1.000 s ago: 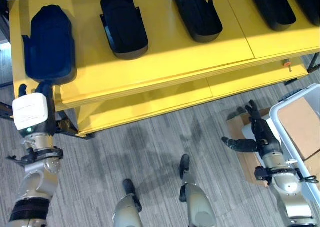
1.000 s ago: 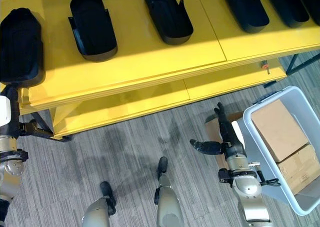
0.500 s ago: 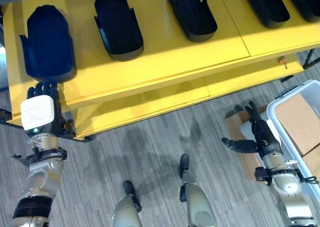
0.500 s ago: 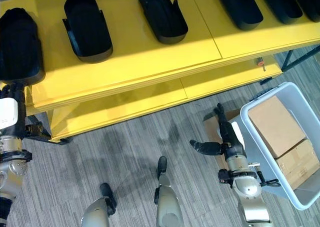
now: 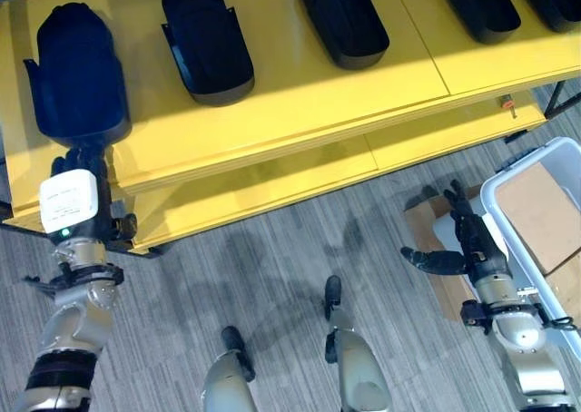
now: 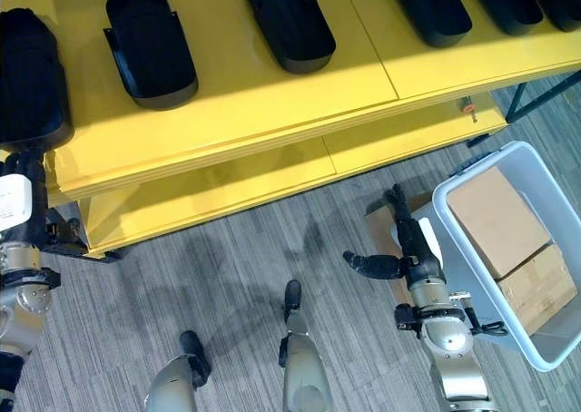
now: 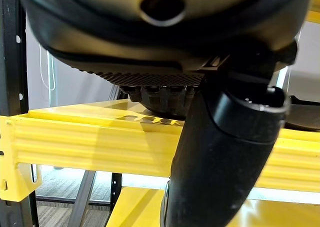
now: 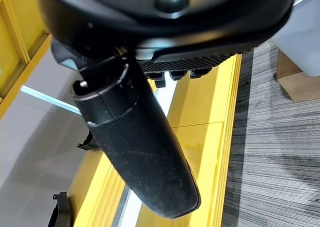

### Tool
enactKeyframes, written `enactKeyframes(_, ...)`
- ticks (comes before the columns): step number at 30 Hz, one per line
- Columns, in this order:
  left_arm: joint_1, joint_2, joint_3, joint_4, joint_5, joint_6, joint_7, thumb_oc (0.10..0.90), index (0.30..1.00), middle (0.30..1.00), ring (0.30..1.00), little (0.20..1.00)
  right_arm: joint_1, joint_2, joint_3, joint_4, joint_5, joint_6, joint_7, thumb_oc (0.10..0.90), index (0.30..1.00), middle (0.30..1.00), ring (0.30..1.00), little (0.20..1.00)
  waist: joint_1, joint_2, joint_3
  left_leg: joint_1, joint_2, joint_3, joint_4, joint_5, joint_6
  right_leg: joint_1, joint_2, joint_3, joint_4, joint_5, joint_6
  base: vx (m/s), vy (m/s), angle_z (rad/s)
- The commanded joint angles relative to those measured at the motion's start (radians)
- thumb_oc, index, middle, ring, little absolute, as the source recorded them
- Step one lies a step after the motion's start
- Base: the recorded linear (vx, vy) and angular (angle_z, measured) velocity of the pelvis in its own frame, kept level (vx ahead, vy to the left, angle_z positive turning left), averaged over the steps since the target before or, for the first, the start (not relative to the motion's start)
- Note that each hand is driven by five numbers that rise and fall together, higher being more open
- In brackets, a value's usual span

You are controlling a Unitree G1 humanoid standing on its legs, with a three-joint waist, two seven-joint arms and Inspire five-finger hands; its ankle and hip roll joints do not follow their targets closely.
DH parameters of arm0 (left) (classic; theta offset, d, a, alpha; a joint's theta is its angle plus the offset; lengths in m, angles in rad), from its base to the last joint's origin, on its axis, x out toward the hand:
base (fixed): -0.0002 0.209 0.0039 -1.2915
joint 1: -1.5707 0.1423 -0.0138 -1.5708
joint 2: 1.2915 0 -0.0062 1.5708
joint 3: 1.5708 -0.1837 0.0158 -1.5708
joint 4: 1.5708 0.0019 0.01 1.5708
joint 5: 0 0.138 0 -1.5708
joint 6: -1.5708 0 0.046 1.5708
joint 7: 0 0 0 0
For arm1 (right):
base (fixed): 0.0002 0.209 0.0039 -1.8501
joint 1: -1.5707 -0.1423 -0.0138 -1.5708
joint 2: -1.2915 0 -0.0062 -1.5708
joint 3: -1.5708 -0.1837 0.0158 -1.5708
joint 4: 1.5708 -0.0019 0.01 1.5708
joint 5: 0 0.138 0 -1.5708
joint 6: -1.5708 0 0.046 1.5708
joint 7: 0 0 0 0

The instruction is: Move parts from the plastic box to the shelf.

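At lower left your left hand (image 5: 80, 171) sits at the shelf (image 5: 272, 103) edge, touching the leftmost part (image 5: 77, 76); its fingers are spread. Across the top, six parts already lie on the shelf, so much looks done. At lower right your right hand (image 5: 458, 249) is spread and empty beside the box (image 6: 454, 249), which holds two cartons (image 6: 495, 221).
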Motion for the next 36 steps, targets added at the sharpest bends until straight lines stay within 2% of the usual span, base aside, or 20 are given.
enactKeyframes(1,-0.089,0.093,0.058,0.008,-0.038,-0.007,0.052,0.9,1.0,1.0,1.0,1.0,-0.06,-0.064,-0.055,-0.079,0.017,-0.089,-0.027,0.9,1.0,1.0,1.0,1.0,-0.005,0.016,-0.025,0.05,-0.057,-0.041,-0.131,0.024,0.046,0.122,-0.038,-0.045,0.06,-0.161,0.072,0.0,0.0,0.0)
enactKeyframes(22,-0.138,0.148,0.023,0.128,-0.086,-0.003,0.053,0.9,1.0,1.0,1.0,1.0,-0.057,-0.078,-0.06,-0.08,0.021,-0.098,-0.034,0.9,1.0,1.0,1.0,1.0,-0.023,0.008,-0.014,0.018,-0.061,-0.023,-0.109,0.018,0.05,0.089,-0.046,-0.028,0.058,-0.141,0.079,0.0,0.003,0.0)
enactKeyframes(36,-0.141,0.161,0.032,0.102,-0.087,-0.004,0.055,0.9,1.0,1.0,1.0,1.0,-0.064,-0.081,-0.061,-0.069,0.019,-0.1,-0.041,0.9,1.0,1.0,1.0,1.0,-0.027,0.004,-0.021,0.011,-0.073,0.002,-0.109,0.009,0.056,0.082,-0.056,-0.017,0.04,-0.117,0.092,0.01,0.019,-0.01)
